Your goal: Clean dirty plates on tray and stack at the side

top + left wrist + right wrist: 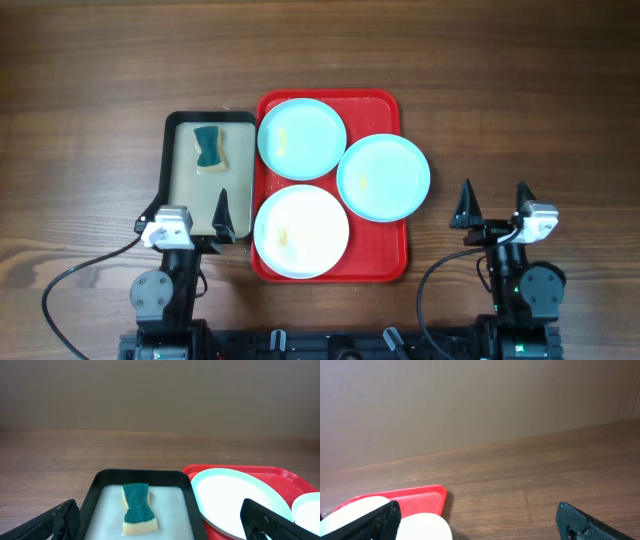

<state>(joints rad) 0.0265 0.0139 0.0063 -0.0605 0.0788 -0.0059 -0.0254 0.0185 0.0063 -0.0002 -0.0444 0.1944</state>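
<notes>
on the tabletop point(90, 120) the red tray point(380, 252) lies in the middle, carrying all three plates. the far blue plate point(310, 135) and the white plate point(310, 228) sit along its left side. the second blue plate point(392, 175) sits to the right, its edge over the tray's right rim. each shows a faint yellowish smear left of centre, and none is stacked yet.

just left of the red tray is a small black-rimmed tray point(168, 150) with a green-topped sponge point(209, 148) in its far half. the left hand point(195, 212) hovers over the near end of that small tray, fingers spread wide and holding nothing. the right hand point(494, 205) hangs over bare wood to the right of the red tray, equally wide and empty.

the step in hand looks like fetching the sponge, and the left hand is best placed for it. it should move forward along the small tray and come down with one finger on either side of the sponge's narrow waist. the grip wants to be low enough to hold the yellow base, not just the green pad. the tray's black rim is close on both sides, so the fingers should narrow a little before descending.

the right hand could meanwhile steady a plate by its rim, since these shallow plates will likely slide under a wiping stroke. the overhanging blue plate seems the easiest to grasp first.
</notes>
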